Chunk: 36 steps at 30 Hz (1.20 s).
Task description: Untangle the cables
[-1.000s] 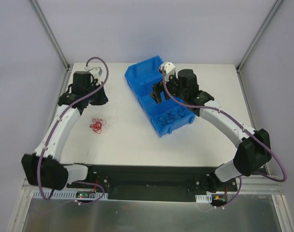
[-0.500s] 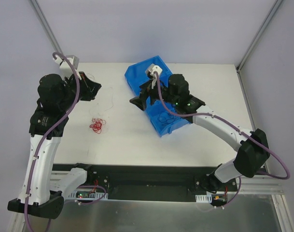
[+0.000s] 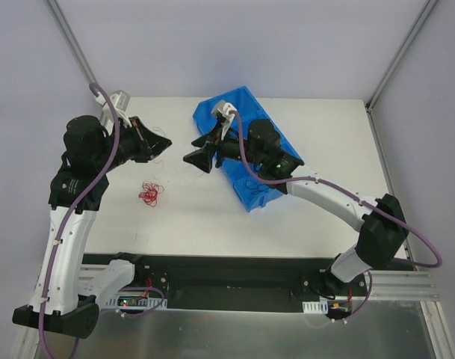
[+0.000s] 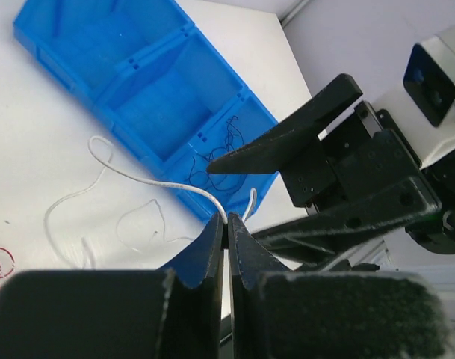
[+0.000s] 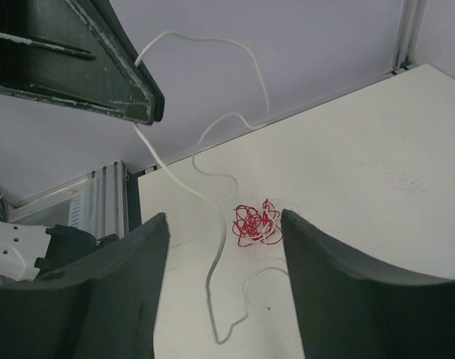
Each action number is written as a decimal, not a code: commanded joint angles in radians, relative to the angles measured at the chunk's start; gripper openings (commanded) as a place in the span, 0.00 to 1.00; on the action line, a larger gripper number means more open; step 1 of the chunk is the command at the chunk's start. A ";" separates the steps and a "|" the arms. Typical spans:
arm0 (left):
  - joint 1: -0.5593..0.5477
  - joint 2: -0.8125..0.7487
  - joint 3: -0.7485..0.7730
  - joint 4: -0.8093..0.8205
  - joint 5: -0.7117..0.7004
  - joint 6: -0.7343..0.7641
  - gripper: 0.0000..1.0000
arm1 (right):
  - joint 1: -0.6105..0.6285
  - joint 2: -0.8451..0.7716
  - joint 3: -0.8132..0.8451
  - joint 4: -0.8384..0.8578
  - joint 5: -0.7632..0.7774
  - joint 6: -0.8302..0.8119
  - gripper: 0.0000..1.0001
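Left gripper [image 4: 226, 224] clamps white wire [image 4: 167, 182] above table [image 3: 302, 209]; right gripper [image 5: 221, 224] open around its hanging tail. Risk: thin wire slips the pinch, or tail drags red wire [image 5: 253, 223]. Black wire [image 4: 216, 147] sits in bin [image 4: 100, 45].

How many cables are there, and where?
3: red cable bunched on the table; white cable pinched in the left end effector; black cable in the end compartment of the blue bin. Others may be hidden.
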 commanded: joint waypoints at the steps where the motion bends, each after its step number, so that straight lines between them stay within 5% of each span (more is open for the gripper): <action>1: -0.008 -0.014 -0.042 0.010 0.086 -0.051 0.00 | 0.002 0.035 0.079 0.041 -0.018 0.041 0.57; 7: -0.008 -0.018 -0.058 0.010 0.067 -0.039 0.00 | 0.006 0.030 0.071 0.040 0.017 0.006 0.01; 8: -0.008 -0.021 -0.056 0.009 0.057 -0.033 0.00 | 0.005 0.020 0.060 0.040 0.034 -0.014 0.01; 12: -0.006 -0.069 -0.071 -0.016 -0.045 -0.015 0.53 | -0.018 0.009 0.063 -0.029 0.087 -0.138 0.00; 15: -0.006 -0.127 -0.100 -0.025 -0.155 0.010 0.68 | -0.089 0.045 0.128 -0.130 0.014 -0.158 0.00; 21: -0.006 -0.219 -0.163 -0.026 -0.344 0.036 0.83 | -0.240 0.156 0.223 -0.188 -0.147 -0.208 0.00; 25: -0.006 -0.196 -0.189 -0.026 -0.330 0.051 0.87 | -0.314 0.242 0.306 -0.261 -0.278 -0.316 0.00; 36: -0.006 -0.106 -0.269 -0.017 -0.384 0.099 0.89 | -0.438 0.211 0.198 -0.418 -0.163 -0.618 0.00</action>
